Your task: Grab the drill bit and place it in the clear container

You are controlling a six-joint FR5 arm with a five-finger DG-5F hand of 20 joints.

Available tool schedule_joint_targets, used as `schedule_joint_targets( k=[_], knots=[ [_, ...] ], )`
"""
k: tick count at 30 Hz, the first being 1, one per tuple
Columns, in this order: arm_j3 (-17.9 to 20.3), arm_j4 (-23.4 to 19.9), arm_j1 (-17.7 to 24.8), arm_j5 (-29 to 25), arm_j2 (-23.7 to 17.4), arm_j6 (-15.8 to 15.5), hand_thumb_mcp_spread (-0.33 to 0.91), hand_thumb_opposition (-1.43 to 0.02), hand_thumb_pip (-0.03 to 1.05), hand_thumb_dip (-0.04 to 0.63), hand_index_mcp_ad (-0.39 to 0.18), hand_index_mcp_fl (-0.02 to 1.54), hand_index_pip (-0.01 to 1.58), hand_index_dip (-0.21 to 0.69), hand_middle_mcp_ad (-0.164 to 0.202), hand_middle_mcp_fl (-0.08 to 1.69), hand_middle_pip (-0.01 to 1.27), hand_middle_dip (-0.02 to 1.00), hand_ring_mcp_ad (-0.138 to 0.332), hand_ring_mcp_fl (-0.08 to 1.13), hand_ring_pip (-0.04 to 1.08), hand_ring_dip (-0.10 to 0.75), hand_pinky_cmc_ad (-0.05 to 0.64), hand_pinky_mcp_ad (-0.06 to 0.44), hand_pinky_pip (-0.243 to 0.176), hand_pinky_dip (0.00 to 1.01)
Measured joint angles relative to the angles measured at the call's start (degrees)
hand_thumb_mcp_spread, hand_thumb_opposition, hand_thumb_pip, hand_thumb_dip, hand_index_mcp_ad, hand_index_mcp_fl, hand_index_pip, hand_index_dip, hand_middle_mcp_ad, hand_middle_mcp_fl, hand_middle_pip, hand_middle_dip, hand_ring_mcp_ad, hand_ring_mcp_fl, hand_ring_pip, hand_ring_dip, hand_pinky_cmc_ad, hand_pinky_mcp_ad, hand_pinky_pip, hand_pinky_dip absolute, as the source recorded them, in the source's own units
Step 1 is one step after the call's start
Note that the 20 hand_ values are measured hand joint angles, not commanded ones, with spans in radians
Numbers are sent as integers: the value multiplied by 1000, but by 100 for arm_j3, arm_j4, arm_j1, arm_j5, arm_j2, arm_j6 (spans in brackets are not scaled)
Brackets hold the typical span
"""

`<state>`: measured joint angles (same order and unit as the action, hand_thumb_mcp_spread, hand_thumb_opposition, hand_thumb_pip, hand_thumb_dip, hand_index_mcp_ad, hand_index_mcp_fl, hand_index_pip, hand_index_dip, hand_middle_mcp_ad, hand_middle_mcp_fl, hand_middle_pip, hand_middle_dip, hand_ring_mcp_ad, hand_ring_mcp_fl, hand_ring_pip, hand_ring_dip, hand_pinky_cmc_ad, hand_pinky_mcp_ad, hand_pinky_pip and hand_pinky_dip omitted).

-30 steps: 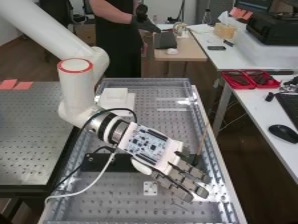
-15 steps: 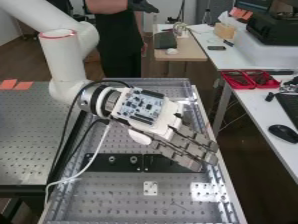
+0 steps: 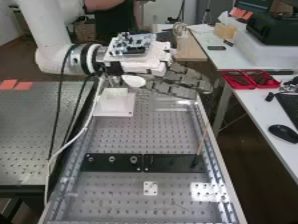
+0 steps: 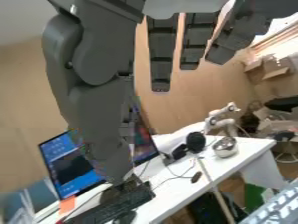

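You've got the hand (image 3: 178,80), fingers straight; beyond, white desk (image 4: 247,152) with monitor (image 4: 65,162), keyboard (image 4: 114,206), shiny round object (image 4: 225,147).

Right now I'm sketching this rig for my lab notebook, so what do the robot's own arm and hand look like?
The arm is smooth, white and rounded, with black bands near the wrist. Black cables and a white cable hang down from there. The hand has a white housing topped by a blue-and-white circuit board, and blocky, segmented dark grey fingers.

High view downward, wrist view roomward
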<state>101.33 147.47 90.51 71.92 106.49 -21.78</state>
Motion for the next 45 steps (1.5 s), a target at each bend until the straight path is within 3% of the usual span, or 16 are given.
schedule_joint_targets(
  k=[13, 18, 24, 45],
  knots=[
    [154, -100, 561, 688, -94, 110, 627, -1052, 417, 284, -169, 1161, 517, 412, 70, 363, 120, 222, 113, 96, 113, 35, 330, 119, -75, 154],
    [98, -87, 690, 495, 1, 197, 627, -1052, 417, 284, -169, 1169, 504, 412, 70, 360, 120, 222, 113, 96, 112, 35, 330, 119, -75, 154],
    [-75, 15, 843, 995, 343, 415, 625, -1052, 417, 284, -168, 1169, 506, 422, 70, 363, 120, 222, 113, 96, 120, 44, 330, 119, -75, 154],
    [-636, 567, 1030, 1182, 1398, 1145, 625, -1052, 417, 284, -168, 1169, 506, 424, 70, 360, 120, 222, 117, 96, 120, 45, 330, 117, -75, 154]
  ],
)
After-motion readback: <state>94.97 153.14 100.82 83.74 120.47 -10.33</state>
